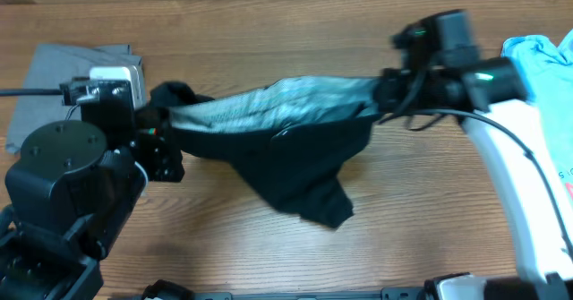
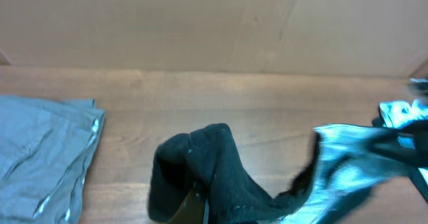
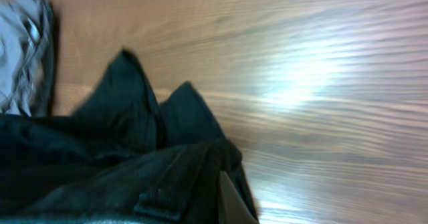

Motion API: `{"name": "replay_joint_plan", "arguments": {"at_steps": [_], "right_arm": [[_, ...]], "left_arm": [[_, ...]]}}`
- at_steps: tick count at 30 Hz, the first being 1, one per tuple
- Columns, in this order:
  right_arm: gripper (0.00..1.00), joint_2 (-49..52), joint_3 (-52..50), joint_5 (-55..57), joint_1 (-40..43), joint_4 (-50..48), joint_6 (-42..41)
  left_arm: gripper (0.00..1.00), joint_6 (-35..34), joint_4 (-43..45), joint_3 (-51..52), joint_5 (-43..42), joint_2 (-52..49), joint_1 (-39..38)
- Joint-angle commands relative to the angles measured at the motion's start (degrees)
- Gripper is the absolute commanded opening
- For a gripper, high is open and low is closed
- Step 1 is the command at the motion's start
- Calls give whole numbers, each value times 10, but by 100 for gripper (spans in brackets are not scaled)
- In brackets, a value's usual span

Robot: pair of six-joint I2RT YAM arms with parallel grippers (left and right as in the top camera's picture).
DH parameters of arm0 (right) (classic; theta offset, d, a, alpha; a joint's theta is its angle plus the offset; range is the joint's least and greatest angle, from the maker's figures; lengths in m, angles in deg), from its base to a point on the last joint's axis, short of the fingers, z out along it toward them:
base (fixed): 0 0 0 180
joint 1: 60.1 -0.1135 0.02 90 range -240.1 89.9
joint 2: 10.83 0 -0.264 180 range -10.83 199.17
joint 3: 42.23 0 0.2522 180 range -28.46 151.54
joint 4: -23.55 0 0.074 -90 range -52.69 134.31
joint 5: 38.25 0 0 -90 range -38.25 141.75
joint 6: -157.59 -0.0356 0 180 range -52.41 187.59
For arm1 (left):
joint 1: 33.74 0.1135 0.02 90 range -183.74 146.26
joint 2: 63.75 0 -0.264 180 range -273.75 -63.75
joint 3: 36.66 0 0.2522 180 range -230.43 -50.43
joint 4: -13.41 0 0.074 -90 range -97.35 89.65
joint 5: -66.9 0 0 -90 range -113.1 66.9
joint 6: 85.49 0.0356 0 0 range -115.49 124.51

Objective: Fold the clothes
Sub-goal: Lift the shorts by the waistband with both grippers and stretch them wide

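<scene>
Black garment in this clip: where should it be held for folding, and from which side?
Probably at the two ends of its top band, one claw from each side, as now: the left claw and right claw are shut on the black garment there. The band spans straight between them and the rest trails off in one loose point, so it should lay down flat.

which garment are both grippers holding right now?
The black garment, stretched between the left gripper and right gripper. The grey piece lies at the far left and the light blue T-shirt at the right edge, neither gripped.
</scene>
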Motion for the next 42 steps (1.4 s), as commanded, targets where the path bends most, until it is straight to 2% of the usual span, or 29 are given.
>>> {"name": "replay_joint_plan", "arguments": {"at_steps": [1,10,18,25,33,42], "right_arm": [[4,-67,89,11,43,31,41],[4,-96,304,120,68,122,62],[4,-96,463,165,68,191,61],[4,-103,526,165,68,199,61],[4,-103,578,165,68,234,44],[4,-93,591,165,68,212,44]], "left_arm": [[4,9,27,-9,32,-17,-2],[4,4,65,-25,15,-68,-2],[4,4,39,-180,-4,-70,-2],[4,-4,3,-283,2,-70,-2],[4,-14,-57,-289,-2,-69,-2],[4,-15,-20,-289,17,-92,-2]]}}
